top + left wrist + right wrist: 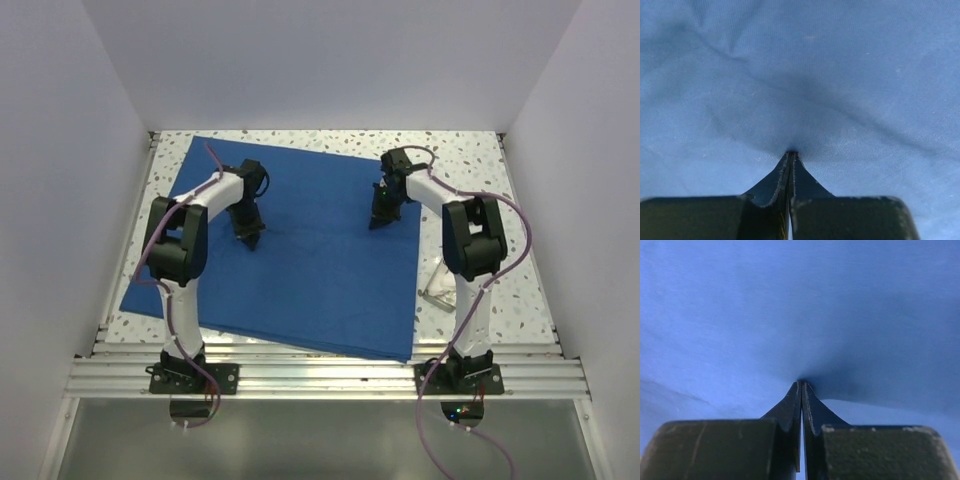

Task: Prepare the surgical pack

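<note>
The royal-blue drape (320, 285) lies spread over most of the speckled table. My left gripper (250, 240) points down onto its left middle. In the left wrist view it (791, 154) is shut, and the drape (850, 75) puckers into the tips with creases running out from them. My right gripper (377, 224) points down onto the drape's right middle. In the right wrist view it (802, 382) is shut with the drape (790, 305) gathered at the tips. The tray is partly hidden by the right arm, and its contents are hard to make out.
The pale metal-looking tray (436, 293) lies on the bare table (520, 290) right of the drape, partly hidden by the right arm. White walls close in the table on three sides. An aluminium rail (320, 375) runs along the near edge.
</note>
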### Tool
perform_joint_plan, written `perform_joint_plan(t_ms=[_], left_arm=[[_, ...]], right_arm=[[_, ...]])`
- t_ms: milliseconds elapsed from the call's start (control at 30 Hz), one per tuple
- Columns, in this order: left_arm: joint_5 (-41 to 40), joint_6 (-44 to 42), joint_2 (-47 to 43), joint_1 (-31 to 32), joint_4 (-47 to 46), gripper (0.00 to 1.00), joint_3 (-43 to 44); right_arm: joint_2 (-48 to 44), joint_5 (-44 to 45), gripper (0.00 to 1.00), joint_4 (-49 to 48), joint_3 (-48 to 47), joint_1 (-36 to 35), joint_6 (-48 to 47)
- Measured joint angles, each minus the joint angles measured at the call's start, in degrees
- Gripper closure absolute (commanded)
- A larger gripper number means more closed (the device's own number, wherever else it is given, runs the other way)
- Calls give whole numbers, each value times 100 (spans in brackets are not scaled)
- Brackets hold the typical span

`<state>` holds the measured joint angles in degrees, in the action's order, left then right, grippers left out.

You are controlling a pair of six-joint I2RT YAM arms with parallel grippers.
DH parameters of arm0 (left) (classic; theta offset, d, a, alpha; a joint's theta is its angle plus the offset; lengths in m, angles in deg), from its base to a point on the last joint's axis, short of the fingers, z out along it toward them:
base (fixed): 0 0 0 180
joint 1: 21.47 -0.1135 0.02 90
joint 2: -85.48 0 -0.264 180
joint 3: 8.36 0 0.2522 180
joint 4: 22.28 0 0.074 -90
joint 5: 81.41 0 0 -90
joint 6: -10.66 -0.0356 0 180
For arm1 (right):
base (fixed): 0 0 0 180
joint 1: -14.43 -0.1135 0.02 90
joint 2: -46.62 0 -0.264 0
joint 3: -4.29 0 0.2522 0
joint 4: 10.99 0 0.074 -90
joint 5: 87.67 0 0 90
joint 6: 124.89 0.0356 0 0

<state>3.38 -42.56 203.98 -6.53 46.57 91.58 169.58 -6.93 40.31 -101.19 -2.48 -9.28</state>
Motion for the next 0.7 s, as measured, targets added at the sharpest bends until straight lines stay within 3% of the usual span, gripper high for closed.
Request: perform_joint_plan(t_ms=[100,167,233,267,300,433,533,700], left_arm=[[48,0,44,-31,-15,100,96],[55,-31,20,-50,-31,97,90],[17,-116,-42,-63,-133,90,31],[-15,-184,-107,-68,-238,79,-31],[-61,-269,-203,-76,-420,75,-146],[-11,-647,-857,-168,-1045,59,-728],[315,-986,-1357,-214,-1397,55,-1008],[1040,-1239,-1921,-210,-1919,54,-1414]], right_arm=[[-33,-26,100,195,-20,170,-101],[-94,157,91,485,-68,238,-181],[-304,426,74,883,-63,321,-247],[-448,520,64,1021,-59,365,-262],[-682,588,45,1139,-24,446,-258],[-2063,828,17,1399,385,1169,-94],[-2765,1069,13,1578,737,1963,66],[-3062,1360,30,1696,1836,3001,181]])
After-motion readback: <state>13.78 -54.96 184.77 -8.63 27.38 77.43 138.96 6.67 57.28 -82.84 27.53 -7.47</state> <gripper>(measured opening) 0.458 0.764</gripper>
